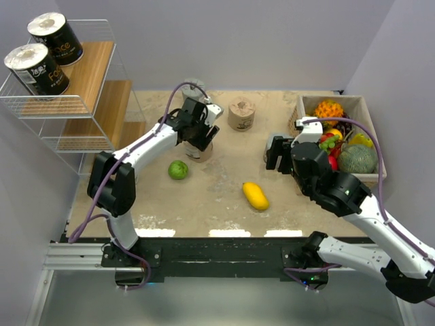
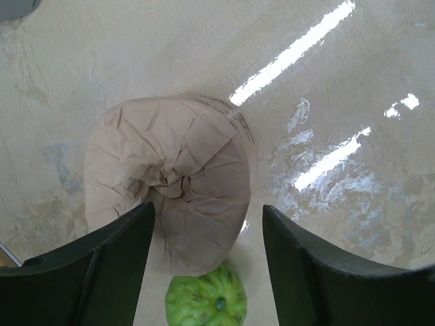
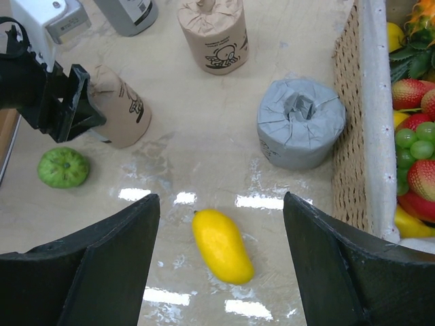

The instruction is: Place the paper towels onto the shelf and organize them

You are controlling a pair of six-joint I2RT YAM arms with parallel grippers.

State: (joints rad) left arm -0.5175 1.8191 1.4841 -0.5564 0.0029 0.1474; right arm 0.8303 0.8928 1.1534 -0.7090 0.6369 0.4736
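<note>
White wire shelf, far left, carries one black roll and a second black roll on top. Our left gripper gapes astride a tan roll; whether it touches, we cannot tell. Our right gripper stands wide and empty; the grey roll beyond it is partly hidden in the top view. A green fruit is cut off.

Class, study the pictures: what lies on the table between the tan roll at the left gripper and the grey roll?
Nothing: in the right wrist view, the table between the tan roll at the left gripper and the grey roll is bare.
</note>
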